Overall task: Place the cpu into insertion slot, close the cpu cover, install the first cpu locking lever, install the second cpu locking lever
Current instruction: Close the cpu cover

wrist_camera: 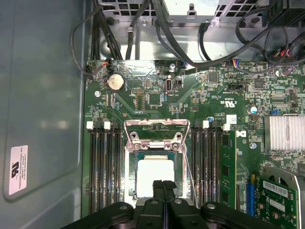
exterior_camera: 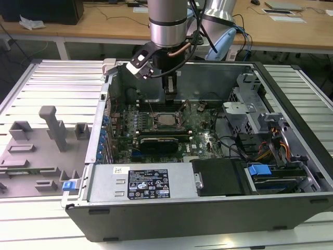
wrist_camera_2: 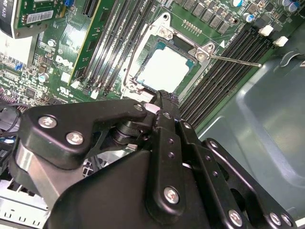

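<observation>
Closest in is the black linkage of the gripper (wrist_camera_2: pixel 159 99), bolts and all, in the second wrist view. Its 2 fingertips (wrist_camera: pixel 158 187) are pressed flat against each other with no gap, and I can see nothing pinched between them. They hang at the edge of the socket, on the side away from the cpu cover (wrist_camera: pixel 128 174).

The cpu (wrist_camera: pixel 153 176) sits in the insertion slot (wrist_camera: pixel 157 156), its pale metal top bright under the light. The cover stands raised on its hinge, with the chip lying uncovered. In the second wrist view, 1 thin wire locking lever (wrist_camera_2: pixel 236 59) runs out from a corner of the frame and slants across the memory slots (wrist_camera_2: pixel 224 71). I cannot tell whether it is latched.

The green motherboard (wrist_camera: pixel 143 95) lies flat on the floor of the open computer case (exterior_camera: pixel 208 213), with long black memory slots flanking the socket on both sides.

In the exterior view the silver arm (exterior_camera: pixel 167 21) comes straight down into the case, with the gripper (exterior_camera: pixel 170 96) just above the socket. The case rests on a ribbed metal table (exterior_camera: pixel 52 78). A grey fixture (exterior_camera: pixel 47 135) with upright blocks stands well apart on the exterior view's left.
</observation>
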You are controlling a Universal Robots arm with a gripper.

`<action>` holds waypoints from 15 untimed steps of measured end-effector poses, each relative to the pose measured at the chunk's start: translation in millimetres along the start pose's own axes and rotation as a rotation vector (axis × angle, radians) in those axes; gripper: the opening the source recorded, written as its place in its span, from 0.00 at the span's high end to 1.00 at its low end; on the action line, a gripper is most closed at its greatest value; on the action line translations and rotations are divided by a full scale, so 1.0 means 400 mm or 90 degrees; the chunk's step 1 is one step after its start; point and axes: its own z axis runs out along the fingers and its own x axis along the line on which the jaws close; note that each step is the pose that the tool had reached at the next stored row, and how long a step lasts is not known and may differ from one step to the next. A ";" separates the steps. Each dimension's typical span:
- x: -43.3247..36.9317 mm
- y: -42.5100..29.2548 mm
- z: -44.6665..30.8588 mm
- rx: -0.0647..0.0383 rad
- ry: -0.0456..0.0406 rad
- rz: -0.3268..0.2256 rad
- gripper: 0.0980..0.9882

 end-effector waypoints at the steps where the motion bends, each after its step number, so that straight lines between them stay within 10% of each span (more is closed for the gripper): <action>1: 0.000 0.000 0.000 0.000 0.0000 0.000 0.99; 4: 0.000 0.001 -0.004 0.002 0.0000 0.000 0.99; 7: -0.003 0.019 -0.005 0.018 0.0008 0.000 0.99; 15: -0.003 0.023 -0.019 0.018 0.0010 0.000 0.99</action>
